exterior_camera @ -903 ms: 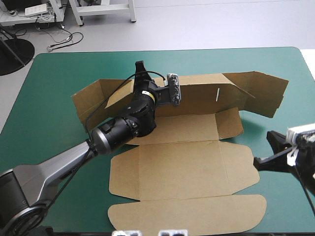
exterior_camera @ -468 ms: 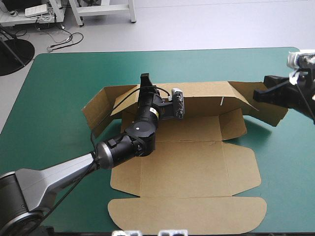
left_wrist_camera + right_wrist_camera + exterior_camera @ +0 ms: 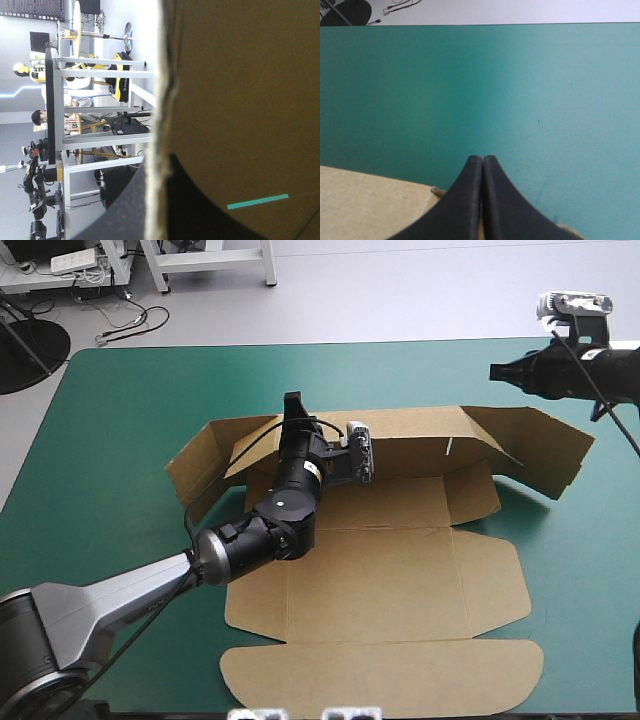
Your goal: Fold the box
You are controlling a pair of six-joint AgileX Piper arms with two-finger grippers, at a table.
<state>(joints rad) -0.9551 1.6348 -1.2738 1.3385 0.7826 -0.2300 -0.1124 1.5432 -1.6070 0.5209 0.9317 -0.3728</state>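
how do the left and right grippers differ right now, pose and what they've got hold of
The left gripper is shut on the box, pinching its raised far wall. The right gripper holds nothing, and its fingers meet in a point.
The left gripper is down at the board near the table's middle. The right gripper hangs toward the far right corner, apart from the board, pointing across the teal-green cover.
Both are shut.

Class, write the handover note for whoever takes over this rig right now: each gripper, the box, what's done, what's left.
Left gripper: shut on the box, holding its raised far wall.
Right gripper: shut, holding nothing, hovering by the right end flap.
Done: far wall stands up.
Left: raise and tuck the other walls; the near panels lie flat on the table.
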